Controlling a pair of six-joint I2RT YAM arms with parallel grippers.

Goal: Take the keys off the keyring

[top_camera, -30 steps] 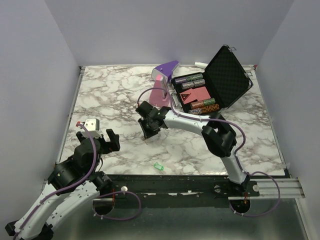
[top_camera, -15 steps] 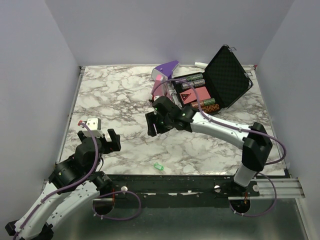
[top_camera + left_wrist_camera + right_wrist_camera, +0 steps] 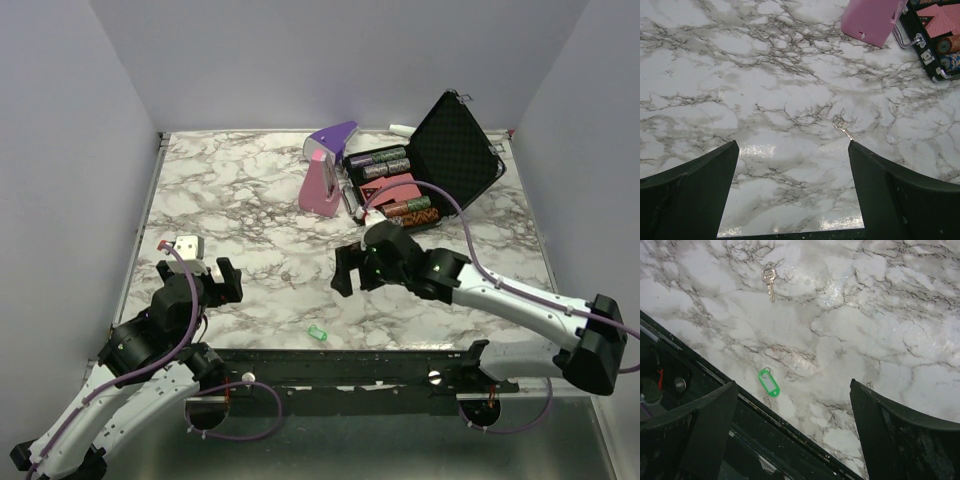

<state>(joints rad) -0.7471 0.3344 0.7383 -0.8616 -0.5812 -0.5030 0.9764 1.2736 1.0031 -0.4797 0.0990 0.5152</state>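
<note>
A small silver key lies alone on the marble; it also shows in the left wrist view as the key, just beyond my left gripper's right fingertip. A green plastic tag with a thin metal keyring at its end lies near the table's front edge, seen from above as the green tag. My right gripper hangs open above the marble, right of the tag, holding nothing, at mid-table as the right gripper. My left gripper is open and empty at the front left, the left gripper.
A pink-and-purple wedge stands at the back. Beside it is an open black case with chips and cards. The black rail of the table's near edge runs just below the green tag.
My right arm swung right and back toward the near edge while its jaws opened. The silver key stays on the marble. The left arm has not moved.
</note>
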